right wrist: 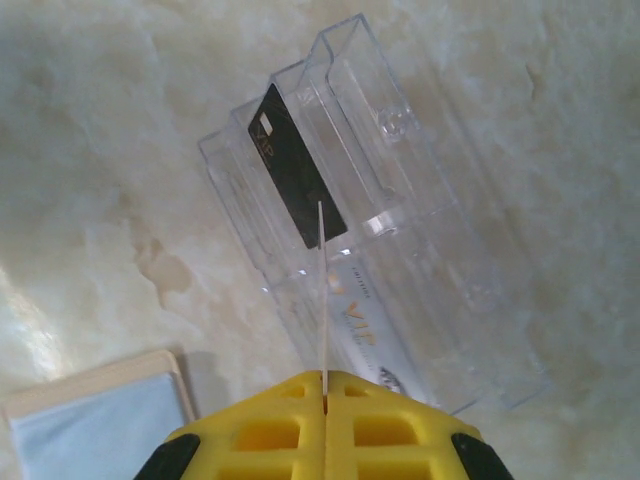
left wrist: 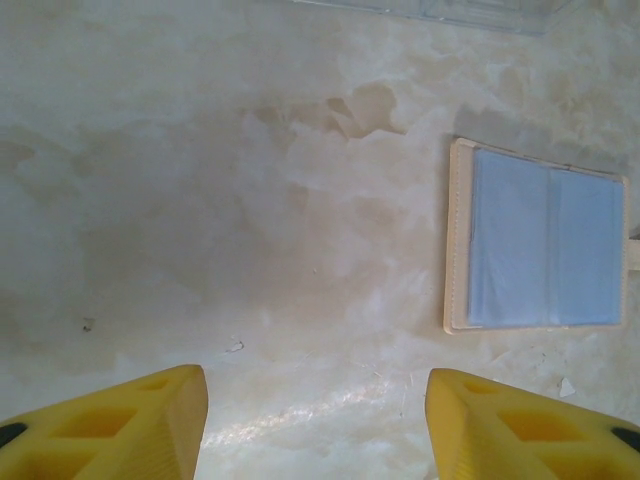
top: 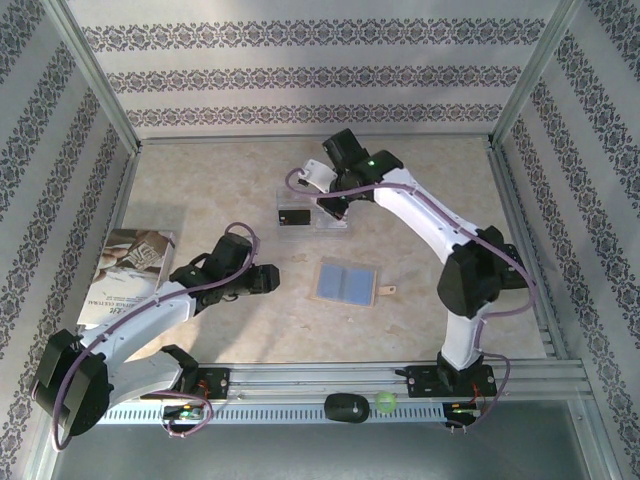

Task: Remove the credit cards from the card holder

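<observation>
— What do we have by the left edge of the tabletop [top: 215, 175]?

— We see a printed booklet [top: 130, 268] lying flat there. Just right of it, our left gripper [top: 272, 280] hovers over bare tabletop. From the left wrist we see its yellow fingers [left wrist: 110, 425] spread wide with nothing between them.

— And toward the middle?

— We find a clear tray [top: 318, 218] a little toward the far edge. A black card [right wrist: 295, 180] lies flat in one of its compartments, at the tray's left end.

— What is our right gripper doing?

— Our right gripper [right wrist: 324, 392] hangs over that tray, its fingers [right wrist: 260, 432] pressed together on a pale card [right wrist: 321, 280]. From the right wrist we see that card edge-on, a thin line reaching out over the tray. Its far tip lines up with the end of the black card, but we cannot tell whether the two touch. Some lettering [right wrist: 360, 325] shows just right of that edge. It sits not on the held card's face but on something in the tray.

— Where is the card holder?

— The card holder [top: 347, 281] lies open and flat near the middle of the tabletop, between the tray and the near edge. It is apart from both grippers. Its pale blue inside faces up, and its small tan tab [top: 386, 291] points toward the right edge.
</observation>
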Controlling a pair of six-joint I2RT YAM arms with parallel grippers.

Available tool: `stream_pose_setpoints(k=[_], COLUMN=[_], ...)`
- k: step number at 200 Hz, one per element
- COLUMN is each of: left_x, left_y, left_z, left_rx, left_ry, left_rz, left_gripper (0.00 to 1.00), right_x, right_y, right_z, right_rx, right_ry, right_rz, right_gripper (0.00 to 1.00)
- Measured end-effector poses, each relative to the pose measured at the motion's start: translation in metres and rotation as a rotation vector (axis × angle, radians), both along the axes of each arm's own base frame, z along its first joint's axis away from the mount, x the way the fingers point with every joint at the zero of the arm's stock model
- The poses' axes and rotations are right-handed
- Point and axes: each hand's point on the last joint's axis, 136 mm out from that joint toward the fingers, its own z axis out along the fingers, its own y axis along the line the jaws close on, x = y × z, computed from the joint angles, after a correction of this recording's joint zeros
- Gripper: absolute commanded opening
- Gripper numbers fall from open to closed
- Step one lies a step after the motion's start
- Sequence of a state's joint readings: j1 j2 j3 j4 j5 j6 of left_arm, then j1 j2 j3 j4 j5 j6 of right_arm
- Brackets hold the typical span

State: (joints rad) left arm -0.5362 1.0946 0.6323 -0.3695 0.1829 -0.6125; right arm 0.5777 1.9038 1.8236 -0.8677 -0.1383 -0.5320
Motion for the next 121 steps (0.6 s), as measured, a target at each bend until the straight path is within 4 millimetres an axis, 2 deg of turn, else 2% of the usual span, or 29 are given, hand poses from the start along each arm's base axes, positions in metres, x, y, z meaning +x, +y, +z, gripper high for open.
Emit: stream_pose_setpoints(k=[32,44,53,90,121], left_x=[0.003,0.004,0.005,0.005,0.005], left_y=[0.006,0.007,0.009,0.014,0.017], left_z=[0.009,0.012,0.013,0.011,0.011], left_rx=[0.006,0.004,0.003,-0.007,-0.012], left_ry=[0.004,0.005,0.004,0.023,0.034], left_rz=[0.016,0.024,0.029,0.042,0.053], left_gripper=[0.66,0.79,0.83,0.85,0.85], right_x=[0.015,0.016,0.015,0.015,0.016], right_y=[0.002,-0.002,-0.006,-0.02,-0.025], right_z=[-0.003,-0.01,-0.016,-0.036,-0.039], right_rx=[-0.097,-0.128,-0.152,-0.218,-0.247], right_ry=[-0.01,0.002,0.017,0.063,0.057], right_rz=[0.102,0.132,0.152,0.212,0.247], right_gripper=[0.0,0.0,0.0,0.0,0.0])
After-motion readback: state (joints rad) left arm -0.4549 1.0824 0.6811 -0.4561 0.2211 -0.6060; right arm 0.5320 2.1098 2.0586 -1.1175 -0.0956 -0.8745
